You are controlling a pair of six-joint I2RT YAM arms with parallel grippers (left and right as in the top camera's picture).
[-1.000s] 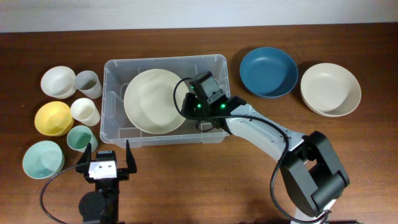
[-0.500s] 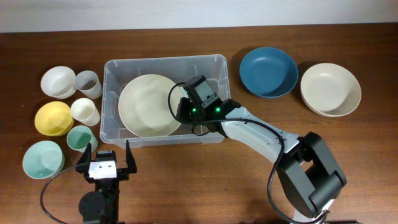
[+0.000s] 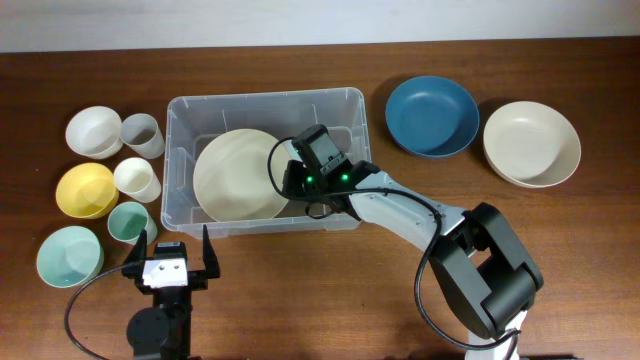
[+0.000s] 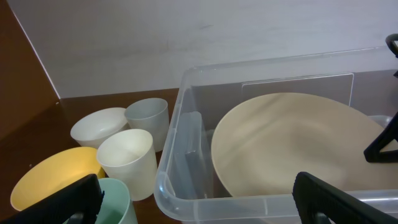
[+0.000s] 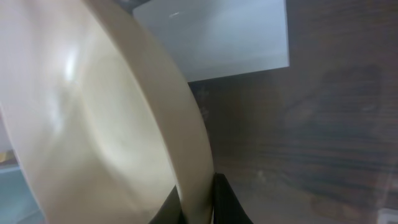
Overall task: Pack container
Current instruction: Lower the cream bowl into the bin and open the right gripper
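Observation:
The container (image 3: 180,110), a clear plastic bin, sits at the table's middle. Inside it a large cream plate (image 3: 235,175) leans tilted towards the left side. My right gripper (image 3: 292,180) reaches into the bin and is shut on the plate's right rim. The right wrist view shows its dark fingers (image 5: 227,202) pinching the plate (image 5: 112,124) edge. Near the table's front edge my left gripper (image 3: 172,262) is open and holds nothing. It faces the container's near-left corner (image 4: 180,186) and the plate (image 4: 292,143).
A blue bowl (image 3: 431,115) and a cream bowl (image 3: 531,143) lie right of the bin. To its left stand a white bowl (image 3: 92,131), grey cup (image 3: 141,135), yellow bowl (image 3: 84,190), white cup (image 3: 136,179), green cup (image 3: 131,221) and pale green bowl (image 3: 68,256).
The right gripper has carried the cream plate a little left and lower inside the container. The left arm has not moved.

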